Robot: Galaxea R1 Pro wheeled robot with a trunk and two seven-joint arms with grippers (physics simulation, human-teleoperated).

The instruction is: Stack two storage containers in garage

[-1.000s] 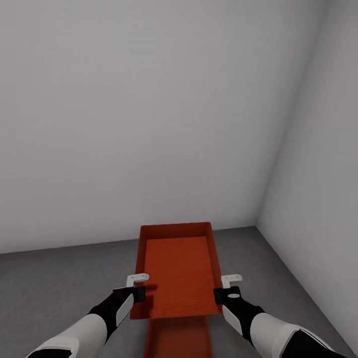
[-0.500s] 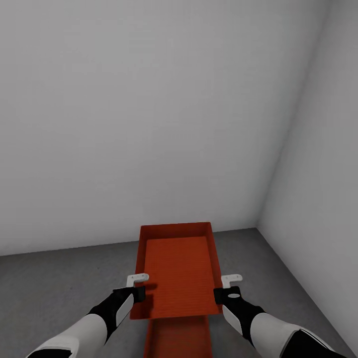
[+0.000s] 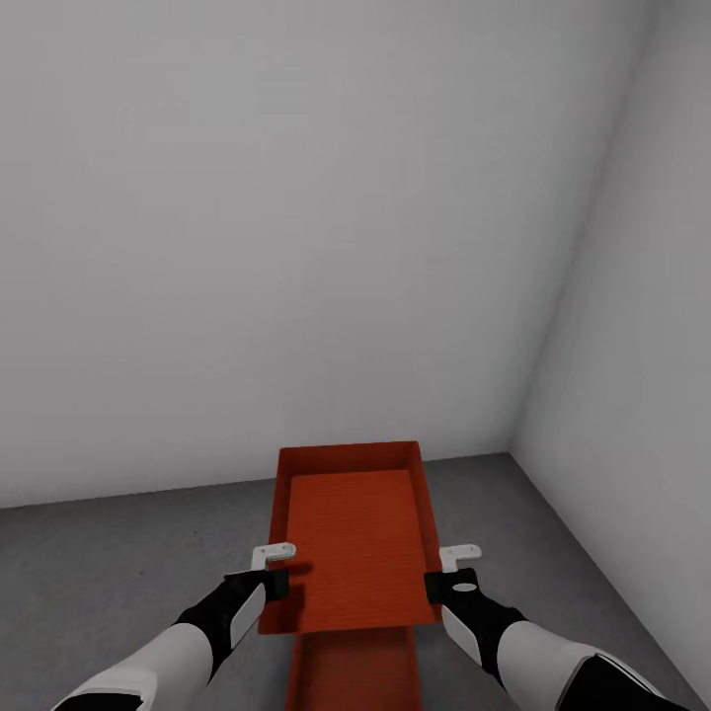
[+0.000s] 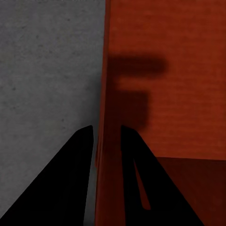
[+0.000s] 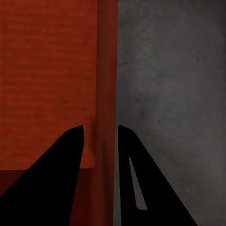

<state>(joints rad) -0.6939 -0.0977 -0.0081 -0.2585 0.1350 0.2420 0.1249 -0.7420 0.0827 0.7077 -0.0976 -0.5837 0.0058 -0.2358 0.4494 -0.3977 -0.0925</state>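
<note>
Left gripper (image 4: pixel 104 136) has its two dark fingers (image 4: pixel 75 160) straddling the left wall of the upper storage container (image 3: pixel 355 538), one finger inside, one outside, pinching it. Right gripper (image 5: pixel 100 136) does the same on the right wall (fingers (image 5: pixel 66 160) clamped either side of the rim). So the orange-red bin hangs between both grippers. Just below it and nearer the robot, the second storage container (image 3: pixel 355 671) peeks out. Beyond the fingers is the dark grey speckled floor (image 3: pixel 118 563), then plain white walls (image 3: pixel 296 247) meeting in a corner of the garage.
</note>
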